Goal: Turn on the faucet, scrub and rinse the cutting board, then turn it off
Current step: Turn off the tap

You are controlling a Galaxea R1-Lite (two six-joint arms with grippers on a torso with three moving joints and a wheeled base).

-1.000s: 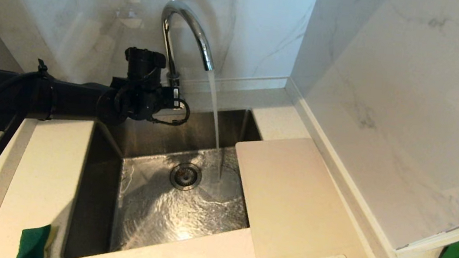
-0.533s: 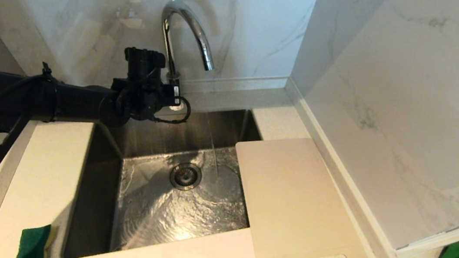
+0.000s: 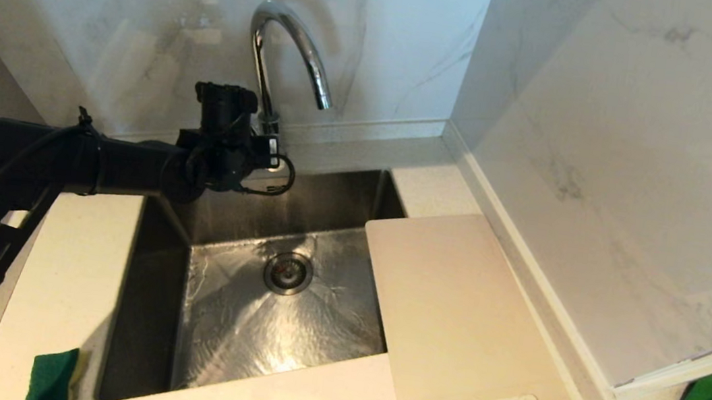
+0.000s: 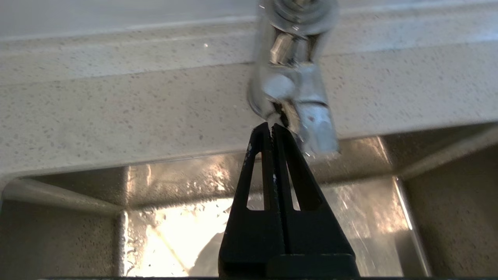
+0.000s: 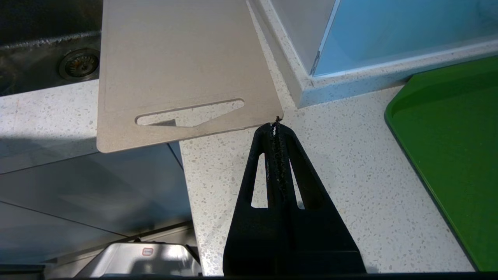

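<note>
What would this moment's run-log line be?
left gripper: shut, at lever of tall chrome gooseneck faucet | water: off | off-white plastic cutting board: resting across steel sink edge

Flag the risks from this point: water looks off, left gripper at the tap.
1. The left gripper, shut, sits right at the faucet lever; pulling away carelessly could nudge it back on.
2. The cutting board overhangs both the sink and the counter's front edge, so a bump might tip it.
</note>
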